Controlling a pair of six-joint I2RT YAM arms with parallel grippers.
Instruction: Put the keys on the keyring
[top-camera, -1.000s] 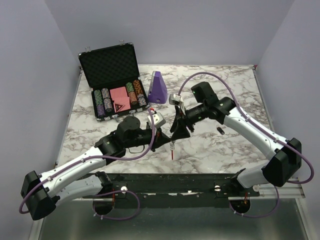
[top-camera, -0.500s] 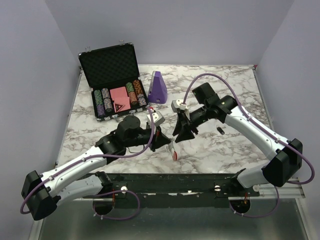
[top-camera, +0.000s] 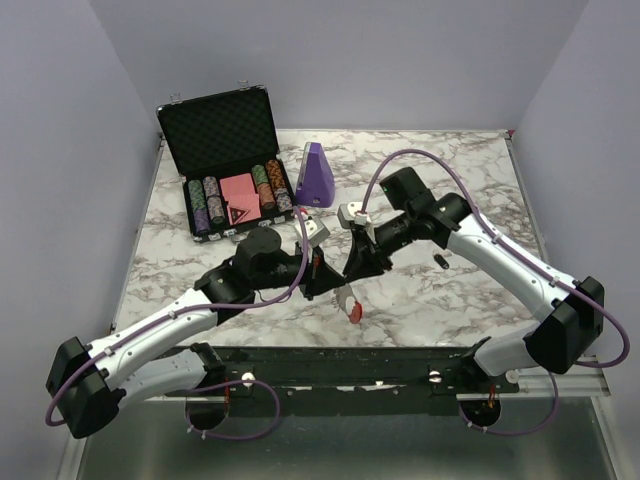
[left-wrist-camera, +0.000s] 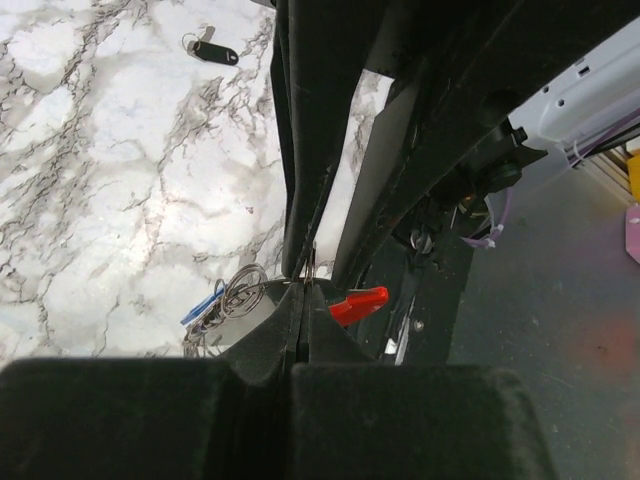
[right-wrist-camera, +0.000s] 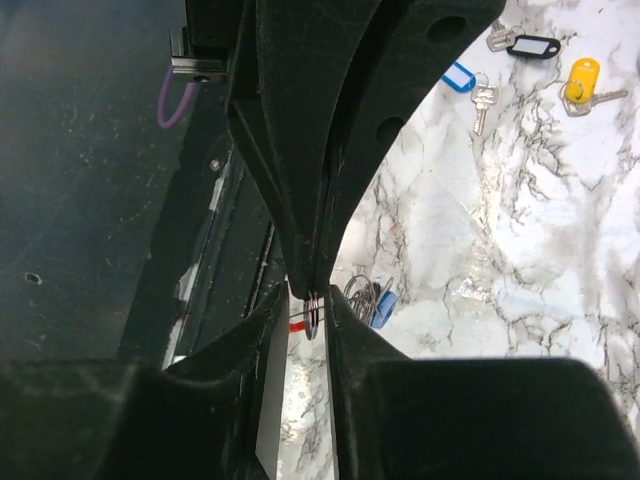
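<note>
near the middle of the table (top-camera: 450, 300), the left gripper (left-wrist-camera: 300, 290) is clamped on the keyring (left-wrist-camera: 358, 305), the right gripper (right-wrist-camera: 310, 300) flanks its wire narrowly, grip unclear, keys (right-wrist-camera: 372, 298) bunched beside.

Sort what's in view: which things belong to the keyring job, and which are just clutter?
Job:
- keyring, red arc showing
- blue-tagged key bunch beside it
- loose blue-tagged key
- black-tagged key
- yellow-tagged key

Lying about:
- open poker chip case, back left
- purple wedge-shaped object next to it
</note>
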